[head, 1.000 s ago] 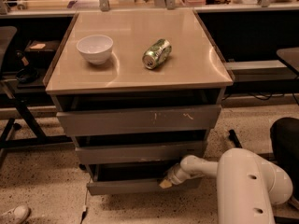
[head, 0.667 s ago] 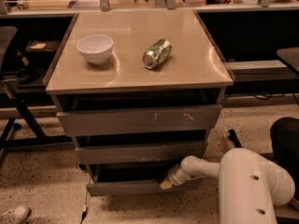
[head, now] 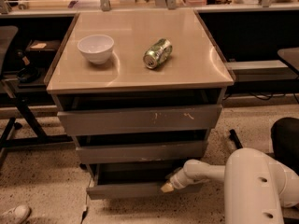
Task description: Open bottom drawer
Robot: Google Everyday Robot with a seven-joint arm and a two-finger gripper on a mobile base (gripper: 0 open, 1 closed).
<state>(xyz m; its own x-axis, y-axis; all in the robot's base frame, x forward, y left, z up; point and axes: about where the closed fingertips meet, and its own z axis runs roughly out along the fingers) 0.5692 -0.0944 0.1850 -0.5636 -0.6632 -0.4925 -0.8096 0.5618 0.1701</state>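
Note:
The bottom drawer (head: 126,189) is the lowest of three grey drawers under a beige-topped cabinet. It stands pulled out a little, its flat front forward of the middle drawer (head: 140,152) and a dark gap showing above it. My gripper (head: 167,186) is at the end of the white arm (head: 205,171), reaching in from the right. Its yellowish tip rests at the top edge of the bottom drawer's front, right of centre.
The top drawer (head: 140,119) has pale scratch marks. A white bowl (head: 95,47) and a green can (head: 157,53) lying on its side sit on the cabinet top (head: 140,73). A black chair frame (head: 14,101) stands left; a shoe (head: 14,213) lies at the bottom left.

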